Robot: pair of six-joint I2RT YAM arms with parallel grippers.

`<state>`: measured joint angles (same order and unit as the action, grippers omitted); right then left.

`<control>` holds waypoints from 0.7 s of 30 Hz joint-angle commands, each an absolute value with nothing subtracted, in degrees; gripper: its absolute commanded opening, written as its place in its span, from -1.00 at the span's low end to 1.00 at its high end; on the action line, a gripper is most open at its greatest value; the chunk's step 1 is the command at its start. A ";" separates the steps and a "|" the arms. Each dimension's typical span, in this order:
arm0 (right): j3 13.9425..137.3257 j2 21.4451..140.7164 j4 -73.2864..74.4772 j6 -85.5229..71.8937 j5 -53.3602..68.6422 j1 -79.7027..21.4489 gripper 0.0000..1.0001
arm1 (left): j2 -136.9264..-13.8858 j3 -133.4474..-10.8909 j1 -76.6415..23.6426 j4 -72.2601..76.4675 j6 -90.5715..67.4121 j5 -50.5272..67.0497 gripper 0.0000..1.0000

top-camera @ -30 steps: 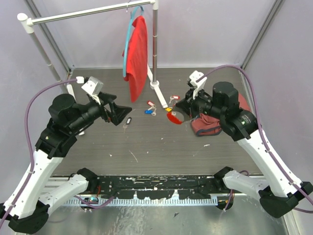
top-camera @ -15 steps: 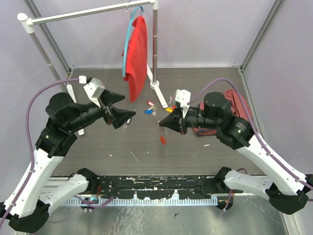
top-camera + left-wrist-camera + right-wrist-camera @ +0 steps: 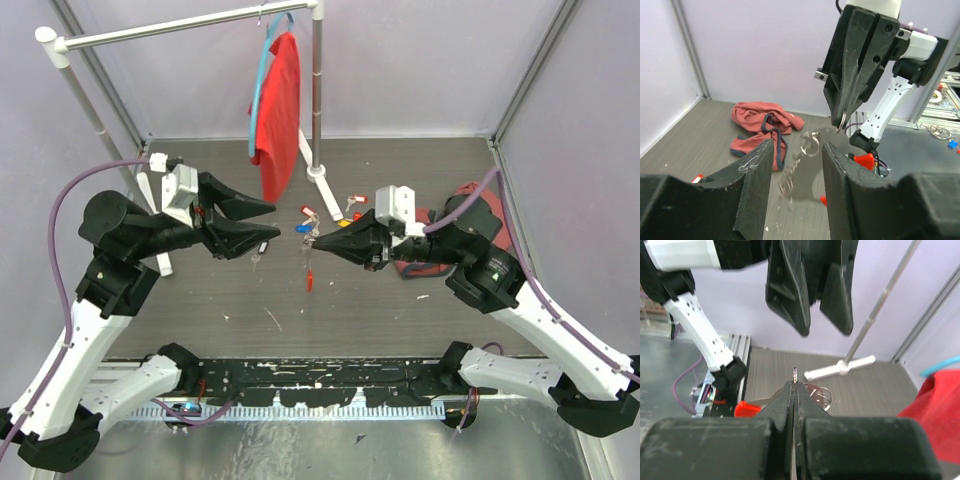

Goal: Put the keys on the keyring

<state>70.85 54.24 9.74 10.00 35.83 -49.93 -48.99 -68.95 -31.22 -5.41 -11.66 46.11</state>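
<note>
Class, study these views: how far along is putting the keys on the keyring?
Done: the right hand pinches the keyring above the table, chain dangling.
In hand: the left hand faces it, open and empty.
Left: everything else. The keys lie loose on the table, none picked up or threaded.

Red cloth (image 3: 280, 110) on blue hanger (image 3: 257, 95), hung from white rack (image 3: 180, 27) just beyond the left jaws' tips. Crumpled reddish garment (image 3: 762, 122) on dark wood-grain bench (image 3: 330, 310), behind the right jaws.
</note>
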 commanded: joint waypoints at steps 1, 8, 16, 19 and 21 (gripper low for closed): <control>69.34 52.07 -8.91 4.44 38.17 -50.17 -0.98 | -49.40 -70.78 -32.02 2.09 -15.53 51.22 -0.02; 68.44 52.51 -14.13 1.07 39.13 -50.19 -0.98 | -49.31 -70.60 -33.31 5.94 -18.06 52.90 -0.18; 68.55 53.47 -16.44 -0.88 39.36 -50.27 -0.98 | -50.03 -71.07 -36.81 6.85 -17.68 51.71 -0.15; 68.57 53.60 -16.44 -1.14 39.37 -50.27 -0.98 | -50.37 -70.99 -38.63 6.86 -16.77 50.05 -0.14; 68.57 53.59 -16.20 -1.23 39.37 -50.34 -0.98 | -50.68 -71.14 -39.59 6.86 -16.14 49.06 -0.17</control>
<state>68.18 53.91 -11.88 -0.08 39.18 -50.04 -50.28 -68.95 -37.80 5.19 -17.08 51.05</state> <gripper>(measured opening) 0.031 0.428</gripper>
